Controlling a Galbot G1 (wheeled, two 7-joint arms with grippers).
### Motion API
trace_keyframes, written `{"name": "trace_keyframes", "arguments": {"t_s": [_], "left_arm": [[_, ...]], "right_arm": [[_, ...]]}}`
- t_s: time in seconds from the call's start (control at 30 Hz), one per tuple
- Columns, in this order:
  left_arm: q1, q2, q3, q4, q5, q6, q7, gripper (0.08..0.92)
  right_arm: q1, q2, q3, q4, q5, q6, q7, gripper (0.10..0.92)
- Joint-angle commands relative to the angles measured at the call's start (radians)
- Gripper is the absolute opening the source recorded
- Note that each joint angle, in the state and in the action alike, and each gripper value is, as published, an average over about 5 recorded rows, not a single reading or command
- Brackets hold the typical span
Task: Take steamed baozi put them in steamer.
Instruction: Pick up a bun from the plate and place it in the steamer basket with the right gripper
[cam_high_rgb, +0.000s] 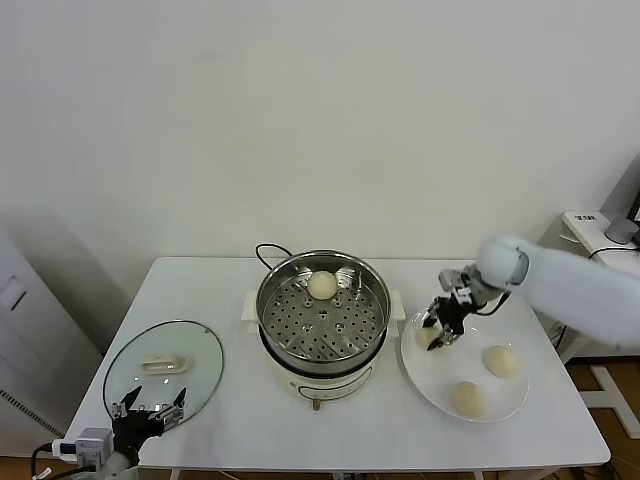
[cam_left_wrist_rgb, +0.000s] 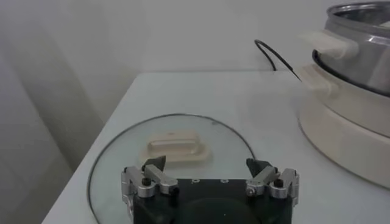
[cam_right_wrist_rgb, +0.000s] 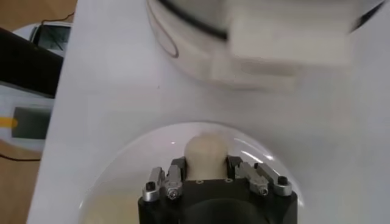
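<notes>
Glossy white rounded right arm shell (cam_high_rgb: 575, 285); black hand bodies; silver metal fingers (cam_left_wrist_rgb: 149, 181) with small dark screws.

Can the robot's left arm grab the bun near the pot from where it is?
Probably not. The left gripper sits open over the glass lid, and the steamer stands between it and that bun, which the right gripper already straddles.

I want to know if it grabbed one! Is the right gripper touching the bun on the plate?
Touching. In the right wrist view the right gripper has its fingers pressed against both sides of the bun on the plate.
</notes>
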Motion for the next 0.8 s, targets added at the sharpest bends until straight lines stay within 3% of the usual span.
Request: {"name": "trace_keyframes", "arguments": {"t_s": [0.03,0.4,0.8], "left_arm": [[-0.011,0.004,0.006,0.007,0.0,0.001,-0.002,0.823],[-0.019,0.011,0.016,0.013,0.0,0.0,-0.002,0.823],[-0.028,0.018,0.026,0.016,0.003,0.002,-0.003,0.823]], "right_arm": [[0.415,0.021,-0.222,0.078,0.212,-0.061,-0.045,0.424],[0.418,0.217,-0.157,0.079,0.467,-0.173,0.063,0.424],[0.265,0.389,-0.071,0.058,0.508,-0.244,0.201,0.423]]}}
